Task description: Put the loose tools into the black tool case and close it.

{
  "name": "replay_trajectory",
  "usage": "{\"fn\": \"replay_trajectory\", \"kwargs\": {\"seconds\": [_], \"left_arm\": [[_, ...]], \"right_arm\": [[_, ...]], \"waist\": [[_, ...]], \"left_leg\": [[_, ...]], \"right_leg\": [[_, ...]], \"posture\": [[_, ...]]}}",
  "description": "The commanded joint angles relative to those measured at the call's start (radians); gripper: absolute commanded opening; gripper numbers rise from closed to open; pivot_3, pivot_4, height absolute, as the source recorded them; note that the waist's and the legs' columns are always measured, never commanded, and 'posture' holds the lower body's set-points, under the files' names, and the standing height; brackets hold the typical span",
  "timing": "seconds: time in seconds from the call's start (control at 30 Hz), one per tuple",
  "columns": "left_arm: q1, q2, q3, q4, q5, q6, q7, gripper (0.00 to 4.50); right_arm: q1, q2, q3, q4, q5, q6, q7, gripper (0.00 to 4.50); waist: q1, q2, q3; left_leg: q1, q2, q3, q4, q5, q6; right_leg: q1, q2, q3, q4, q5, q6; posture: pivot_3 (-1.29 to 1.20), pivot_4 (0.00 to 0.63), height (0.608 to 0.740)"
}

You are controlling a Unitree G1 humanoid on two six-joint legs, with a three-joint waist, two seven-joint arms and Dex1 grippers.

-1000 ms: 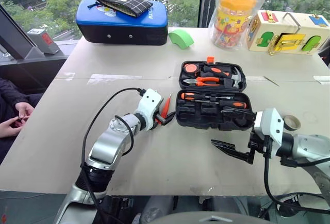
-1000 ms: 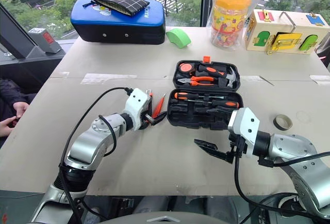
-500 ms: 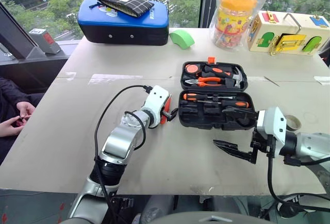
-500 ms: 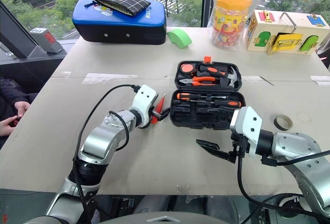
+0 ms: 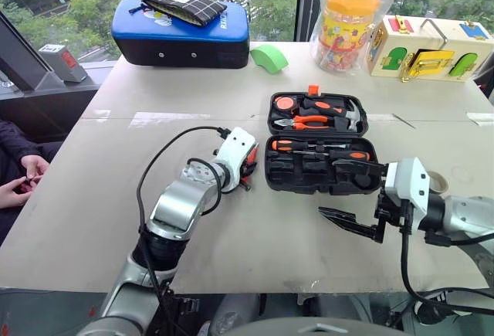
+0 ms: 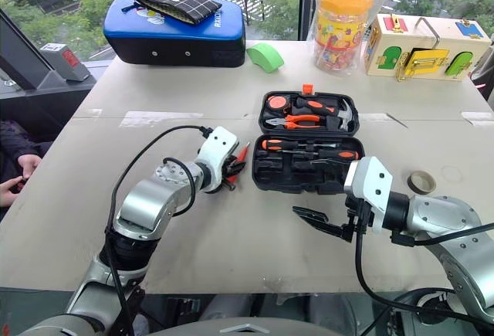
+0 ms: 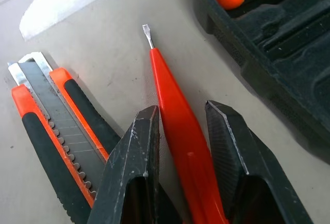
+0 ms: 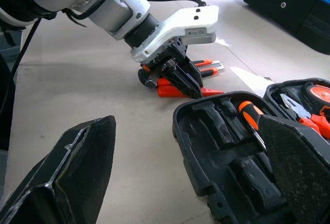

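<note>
- thin orange-handled screwdriver (image 7: 178,126) lying flat on the desk (image 5: 270,235) just left of the black tool case (image 5: 318,144), its tip pointing away from the left gripper
- left gripper (image 7: 180,131) tilting down over it, jaws narrowed to either side of the handle; fingers (image 7: 136,152) sitting right beside the handle, firm contact not clear, screwdriver not lifted
- utility knife (image 7: 51,126) lying on the desk just beside the screwdriver, on the side away from the case, one finger close to its edge
- black tool case lying open on the desk; near half holding two black-and-orange screwdrivers (image 5: 320,149) with several recesses bare; far half holding pliers (image 5: 312,122), hammer (image 5: 340,110) and tape measure (image 5: 286,103); orange latch (image 5: 314,89) at the far edge
- right gripper (image 5: 349,197) hovering above the desk off the case's near right corner, jaws spread wide, holding nothing
- small tape roll (image 5: 438,184) sitting on the desk behind the right arm, right of the case
- far side of the desk: blue case (image 5: 181,33) with a checked pouch (image 5: 185,2) on top, green piece (image 5: 271,58), yellow jar (image 5: 349,23), wooden latch box (image 5: 432,46)
</note>
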Motion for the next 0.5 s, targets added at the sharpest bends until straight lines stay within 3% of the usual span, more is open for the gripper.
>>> {"fn": "replay_trajectory", "kwargs": {"seconds": [0.03,0.07,0.2,0.37,0.5], "left_arm": [[-0.003,-0.02,0.033,-0.009,-0.008,0.079,0.025,1.4],[-0.003,-0.029,0.041,-0.009,-0.01,0.093,0.032,1.4],[0.019,-0.051,0.06,-0.02,-0.015,0.109,0.046,0.11],[0.051,-0.013,0.08,-0.065,-0.019,0.013,0.029,0.04],[0.071,-0.011,0.192,-0.119,-0.086,-0.084,-0.018,0.04]], "right_arm": [[-0.015,-0.002,-0.004,-0.032,0.003,-0.015,-0.001,4.5],[-0.012,-0.004,-0.005,-0.03,0.005,-0.019,0.005,4.5],[-0.01,-0.013,-0.016,-0.022,0.009,-0.029,0.031,4.5],[-0.037,-0.017,-0.014,-0.019,0.022,-0.009,0.035,4.5],[-0.054,-0.021,-0.031,-0.011,0.046,0.01,0.038,4.5]], "waist": [[0.0,0.0,0.0],[0.0,0.0,0.0],[0.0,0.0,-0.001],[0.001,0.0,-0.001],[0.001,0.0,0.001]], "left_leg": [[0.0,0.0,0.0,0.0,0.0,0.0],[0.0,0.0,0.0,0.0,0.0,0.0],[0.0,0.0,0.0,0.0,0.0,0.0],[0.0,0.0,0.0,0.0,0.0,0.0],[0.0,0.0,0.0,0.0,0.0,0.0]], "right_leg": [[0.0,0.0,0.0,0.0,0.0,0.0],[0.0,0.0,0.0,0.0,0.0,0.0],[0.0,0.0,0.0,0.0,0.0,0.0],[0.0,0.0,0.001,0.0,0.0,0.0],[0.0,0.0,0.001,0.0,0.0,0.0]], "posture": [[0.0,0.15,0.74],[0.0,0.15,0.74],[0.0,0.15,0.74],[0.0,0.15,0.74],[0.0,0.15,0.74]]}}
